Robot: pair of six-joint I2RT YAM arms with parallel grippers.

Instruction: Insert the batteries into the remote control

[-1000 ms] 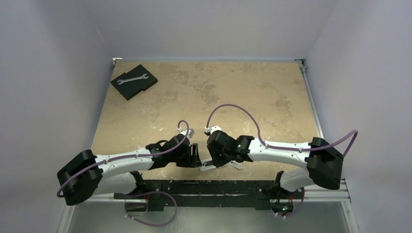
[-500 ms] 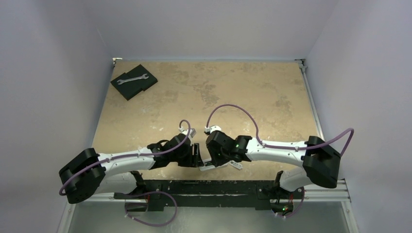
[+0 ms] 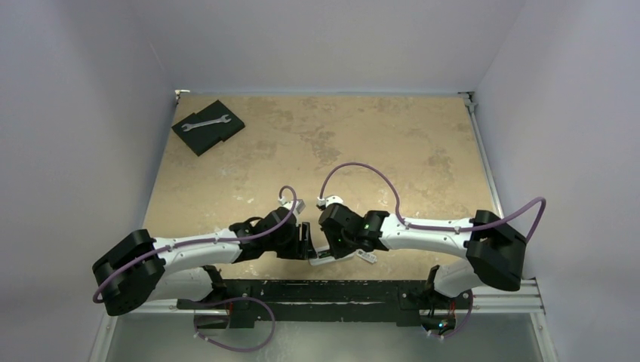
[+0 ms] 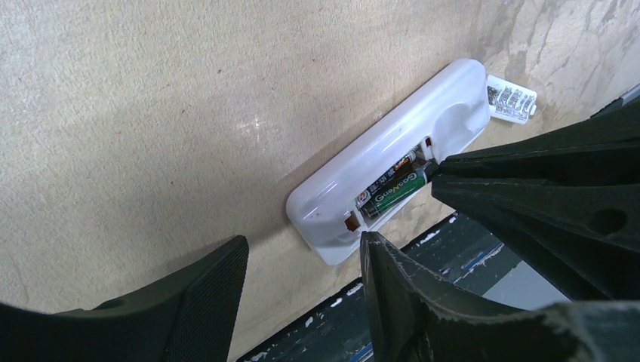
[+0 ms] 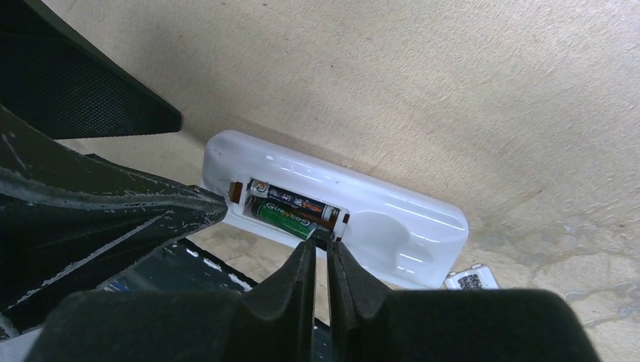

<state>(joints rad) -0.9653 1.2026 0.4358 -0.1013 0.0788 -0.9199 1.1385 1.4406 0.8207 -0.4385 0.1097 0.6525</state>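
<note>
Right tool (image 5: 322, 241): fingers drawn nearly together, a thin slit between them, nothing visibly pinched. Tips sit at the end of the green-wrapped battery (image 5: 283, 215), at the bay's end wall; it looks like a push or nudge, not a carry.

Left tool (image 4: 303, 243): fingers well apart, holding nothing. From the right wrist view one finger tip lies at the remote's other end, perhaps bracing it (contact not certain).

Remote control (image 4: 392, 128): flat on the tabletop (image 5: 453, 90), back side up, close to the near edge, between the two arms. Bay open.

Batteries (image 5: 290, 207): both lie in the bay side by side, lengthwise. The dark battery with orange print (image 5: 298, 202) looks settled low. The green one sits on the side nearer the right tool; I cannot say if it is fully down against its contacts.

Cover piece (image 4: 512, 98): small, white, label showing, on the tabletop just beside the remote's rounded end, not fitted.

Progress, as judged: loading is nearly done. Both batteries are in place or very close to it. Left: confirm the green one is seated, draw the right tool clear, and possibly refit the cover, though the task wording does not demand it.
</note>
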